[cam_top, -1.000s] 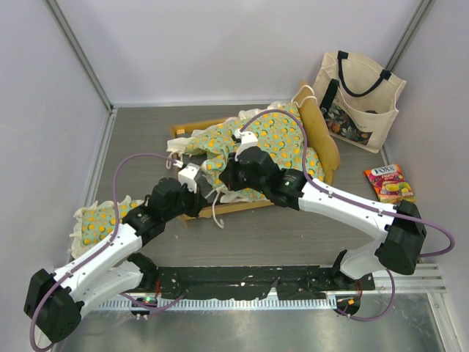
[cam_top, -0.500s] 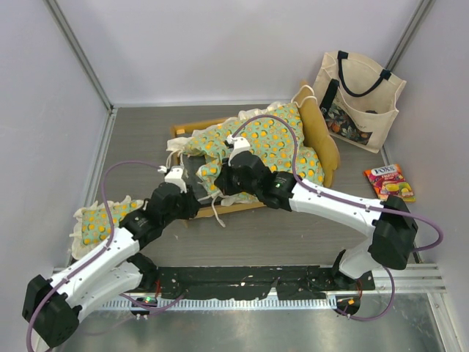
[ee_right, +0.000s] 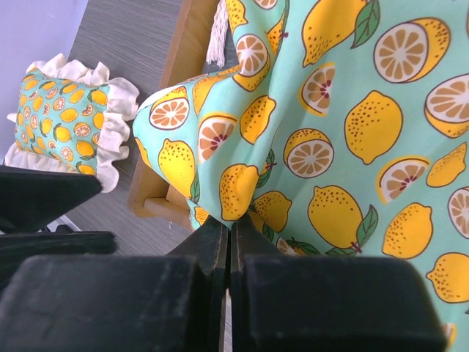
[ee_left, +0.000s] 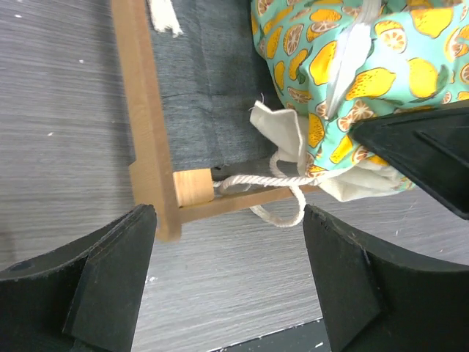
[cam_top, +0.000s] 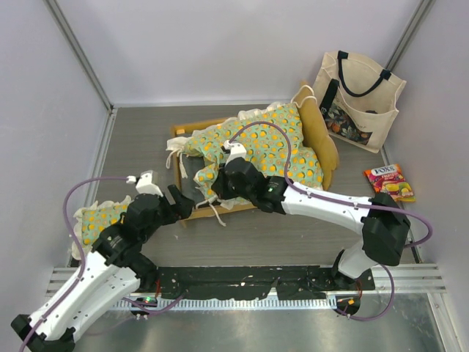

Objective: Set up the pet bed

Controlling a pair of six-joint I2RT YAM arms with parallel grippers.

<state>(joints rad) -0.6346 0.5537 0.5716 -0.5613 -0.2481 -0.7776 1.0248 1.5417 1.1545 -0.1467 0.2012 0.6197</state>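
The pet bed's light-wood frame (cam_top: 188, 133) lies mid-table with its curved headboard (cam_top: 323, 135) at the right. Its green citrus-print mattress cushion (cam_top: 267, 143) is draped over the frame, leaving grey base (ee_left: 205, 88) bare at the near-left corner (ee_left: 150, 147). My right gripper (ee_right: 229, 224) is shut on the cushion's near-left edge (ee_right: 242, 191); from above it (cam_top: 218, 187) sits just behind the frame's front rail. My left gripper (ee_left: 231, 271) is open and holds nothing. It hovers over the table just outside that corner (cam_top: 183, 202). A cream tie (ee_left: 278, 183) loops over the front rail.
A small matching ruffled pillow (cam_top: 99, 220) lies at the near left, beside the left arm. A cream tote bag (cam_top: 359, 95) stands at the far right corner. A candy packet (cam_top: 390, 183) lies at the right. Grey walls close in the sides and back.
My left gripper has opened and drawn back toward the near left, off the bed's corner. My right gripper, still shut on the cushion, has shifted it slightly left.
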